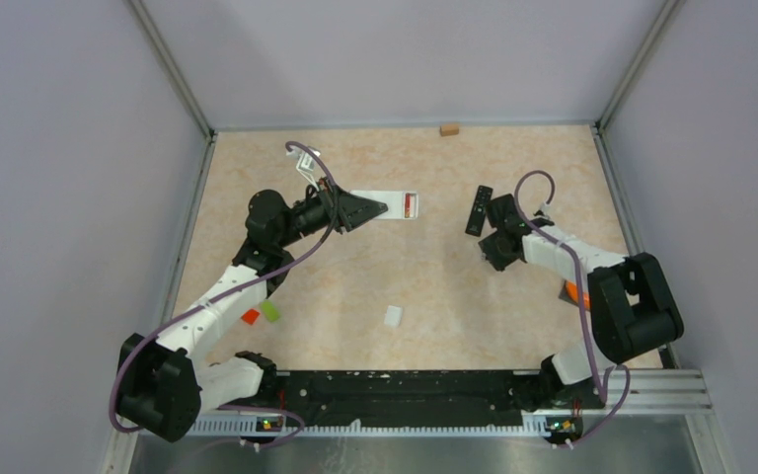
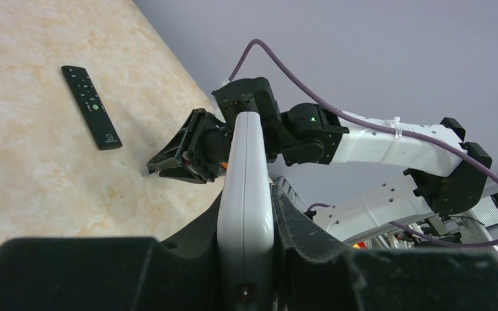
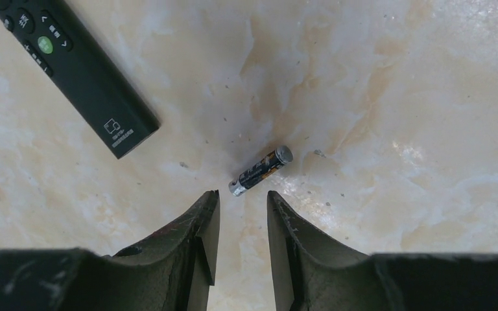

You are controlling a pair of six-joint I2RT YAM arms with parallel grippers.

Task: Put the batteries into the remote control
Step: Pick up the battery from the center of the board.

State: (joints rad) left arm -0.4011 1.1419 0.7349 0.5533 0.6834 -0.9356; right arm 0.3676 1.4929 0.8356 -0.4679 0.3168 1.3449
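Note:
My left gripper (image 1: 373, 209) (image 2: 248, 194) is shut on a white remote control (image 1: 391, 204) (image 2: 245, 168), held flat above the table. Something red (image 1: 410, 204) shows at the remote's far right end. One battery (image 3: 261, 170), dark with a silver cap, lies on the table just beyond my right gripper (image 3: 242, 197) (image 1: 491, 245). That gripper hangs low over the table, open, with nothing between its fingers. The left wrist view shows the right gripper (image 2: 159, 165) past the end of the white remote.
A black remote (image 1: 479, 209) (image 2: 91, 107) (image 3: 74, 71) lies just left of the right gripper. A red block (image 1: 250, 316) and a lime-green block (image 1: 270, 310) sit by the left arm. A small white piece (image 1: 393, 316) lies front centre. A wooden block (image 1: 449, 128) is at the back wall.

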